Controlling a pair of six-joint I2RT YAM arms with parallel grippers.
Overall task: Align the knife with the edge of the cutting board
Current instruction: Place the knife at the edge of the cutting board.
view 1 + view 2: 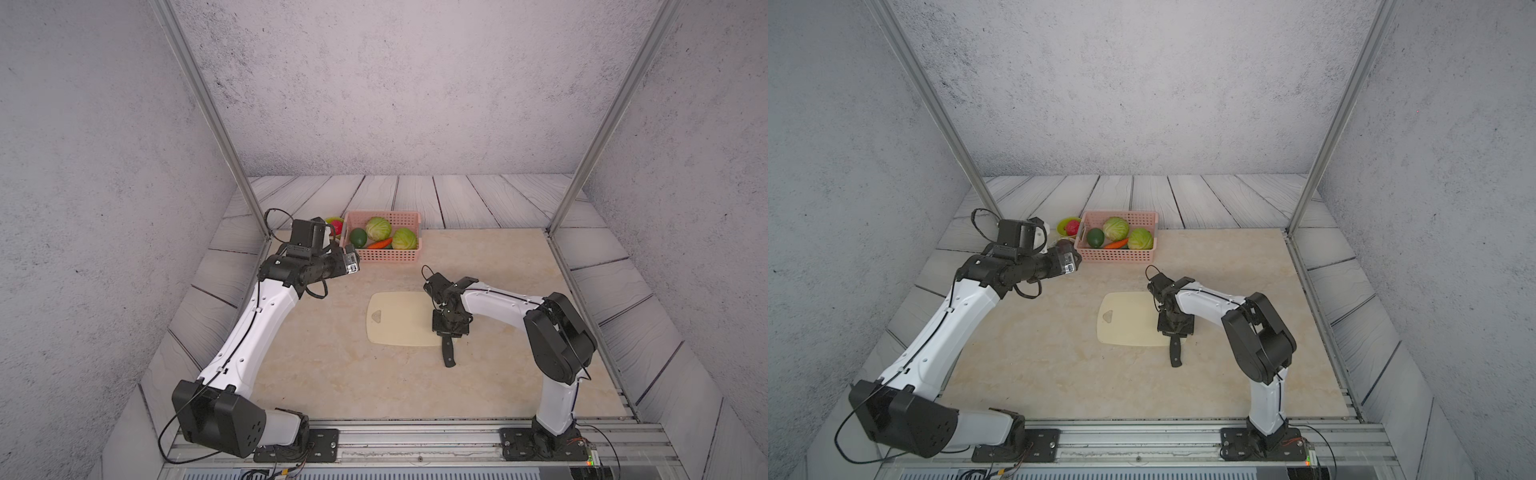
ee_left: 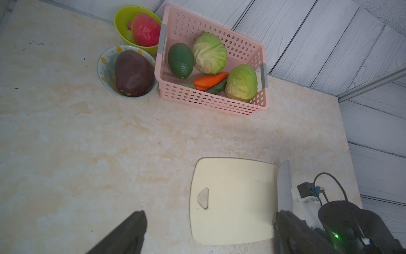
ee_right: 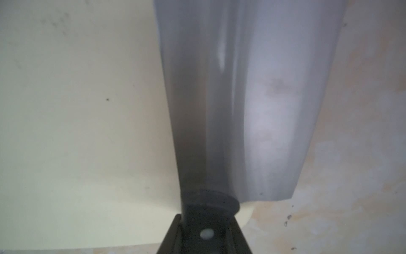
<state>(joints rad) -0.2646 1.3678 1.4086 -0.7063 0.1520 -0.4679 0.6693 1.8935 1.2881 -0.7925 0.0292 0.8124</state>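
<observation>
right gripper (image 3: 204, 235) clamped on knife (image 3: 241, 99) handle; blade ahead of its fingers straddles cutting board (image 3: 77, 110) edge. left gripper (image 2: 208, 220) fingers spread wide.

light soft, even | shadows faint | right wrist: knife (image 3: 241, 99) blurred

On the left, stretched far forward, wrist held high, with left gripper (image 2: 212, 213) spread wide and holding nothing. On the right, bent at the elbow, wrist pointing straight down, with right gripper (image 1: 449, 332) clamped on knife (image 1: 449, 355) handle.
</observation>
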